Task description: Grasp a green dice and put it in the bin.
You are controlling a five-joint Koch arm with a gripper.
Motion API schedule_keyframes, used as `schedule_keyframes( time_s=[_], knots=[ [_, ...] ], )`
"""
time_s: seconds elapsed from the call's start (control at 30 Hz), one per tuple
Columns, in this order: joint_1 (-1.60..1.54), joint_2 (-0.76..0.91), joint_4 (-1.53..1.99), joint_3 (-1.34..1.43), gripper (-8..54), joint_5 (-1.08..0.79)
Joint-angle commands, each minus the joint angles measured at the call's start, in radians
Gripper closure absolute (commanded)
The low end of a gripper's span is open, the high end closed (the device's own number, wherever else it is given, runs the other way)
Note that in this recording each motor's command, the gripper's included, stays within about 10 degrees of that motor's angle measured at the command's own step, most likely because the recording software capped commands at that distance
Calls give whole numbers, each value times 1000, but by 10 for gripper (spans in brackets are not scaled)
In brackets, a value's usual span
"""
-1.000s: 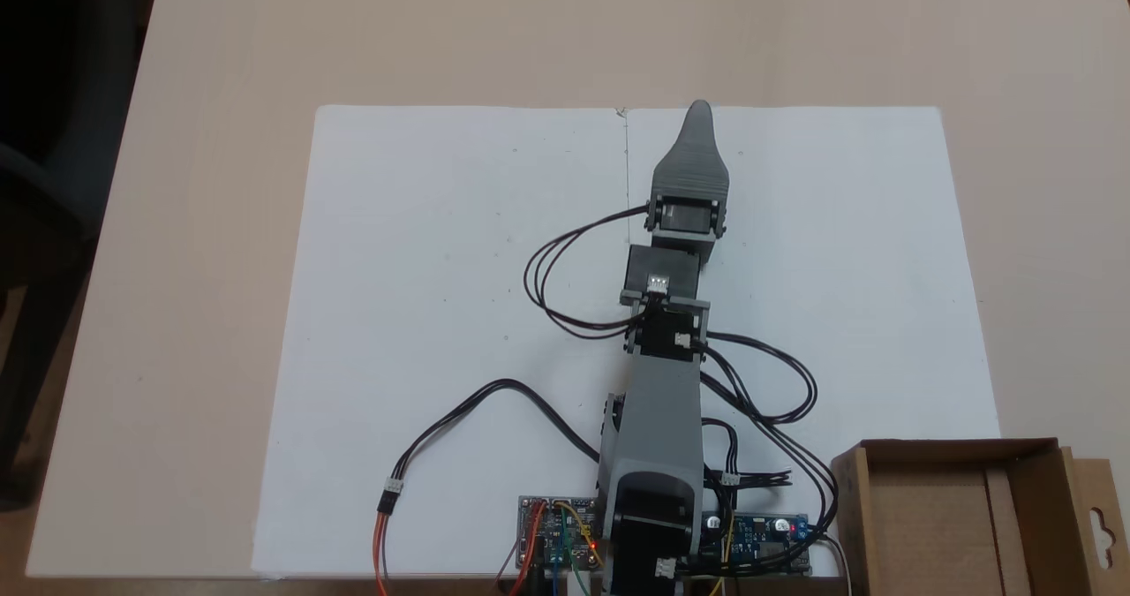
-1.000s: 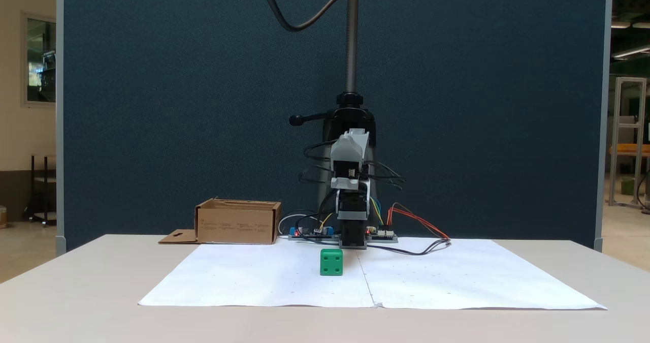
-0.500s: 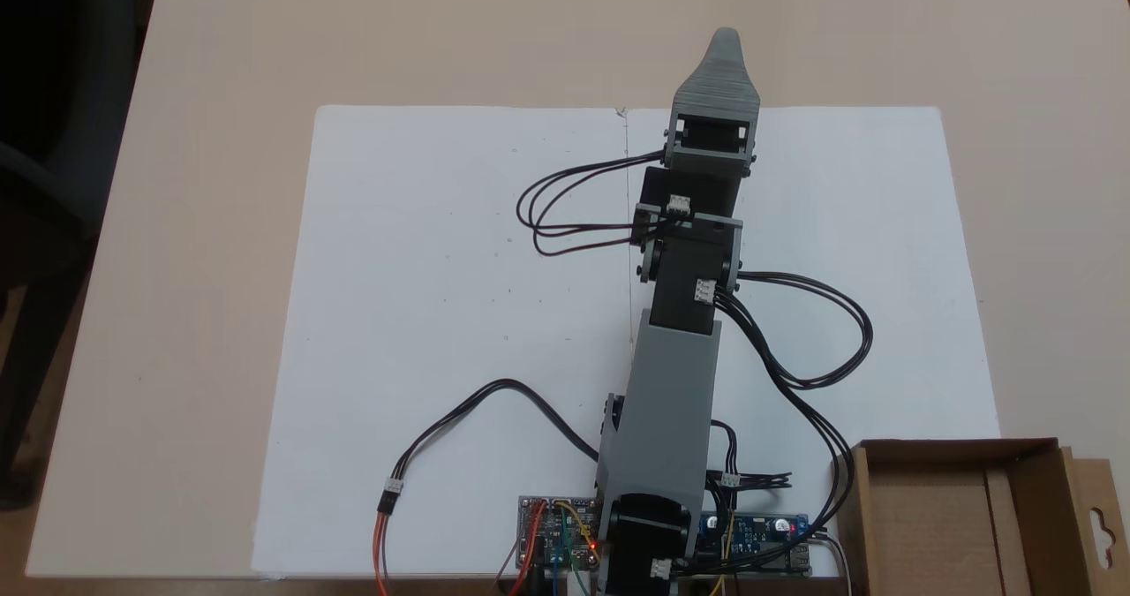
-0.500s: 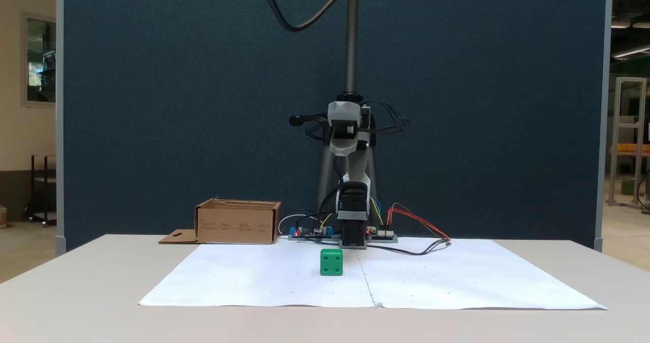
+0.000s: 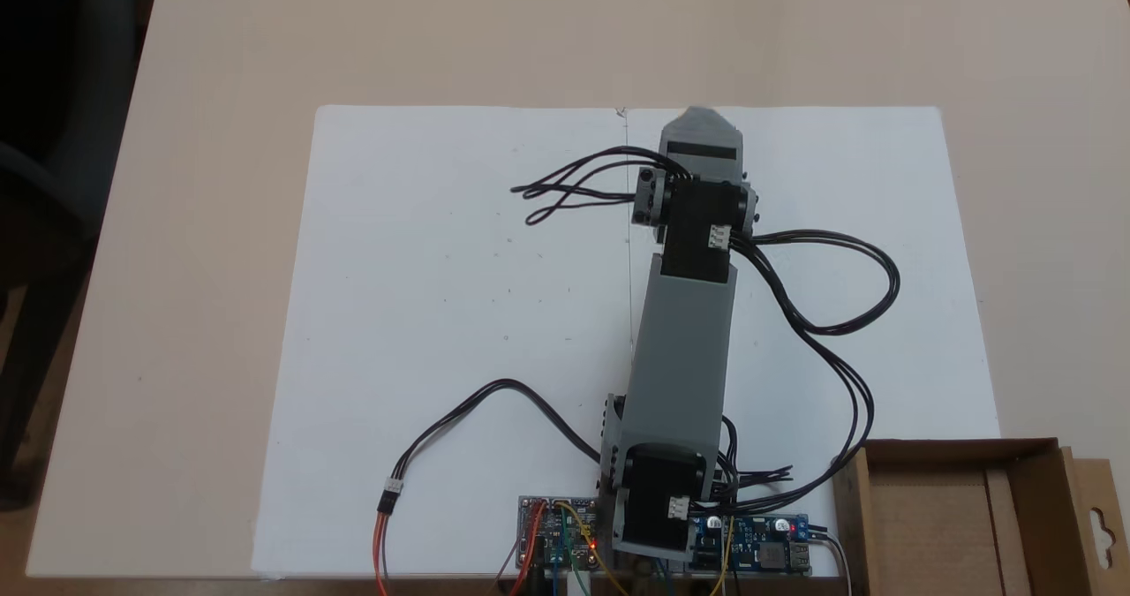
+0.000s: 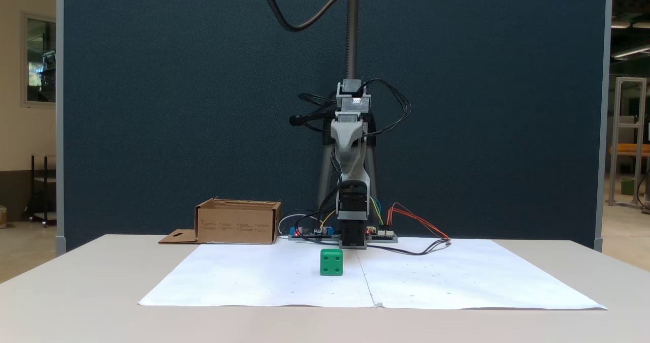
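Note:
The green dice (image 6: 331,261) sits on the white paper (image 6: 254,282), just left of its centre seam, a short way in front of the arm's base. The gripper (image 6: 349,166) hangs high above the paper and points downward, farther from the base than the dice and well above it. From above, the gripper (image 5: 702,124) is seen end-on at the paper's far edge, and the arm covers the dice. Only one grey jaw shows, so its state is unclear. The brown cardboard bin (image 5: 958,445) stands open beside the base; in a fixed view the bin (image 6: 237,224) is at left.
Black cables (image 5: 839,313) loop out on both sides of the arm. Circuit boards (image 5: 556,534) with coloured wires lie at the base. A metal stand pole (image 6: 350,33) rises behind the arm, before a dark blue partition (image 6: 152,104).
The arm has risen and reached forward, then its gripper has tipped downward, its tip drawing back to the paper's far edge. The dice and the bin have not moved.

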Motion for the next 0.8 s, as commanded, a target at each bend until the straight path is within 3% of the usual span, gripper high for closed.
schedule_keyframes(
  time_s=[0.0,0.2,0.47,0.77],
  knots=[
    [3,-11,162,-49,19,-35],
    [6,-84,397,-49,19,-35],
    [21,-201,400,-49,2,-54],
    [26,-224,394,-49,-15,-61]
  ],
)
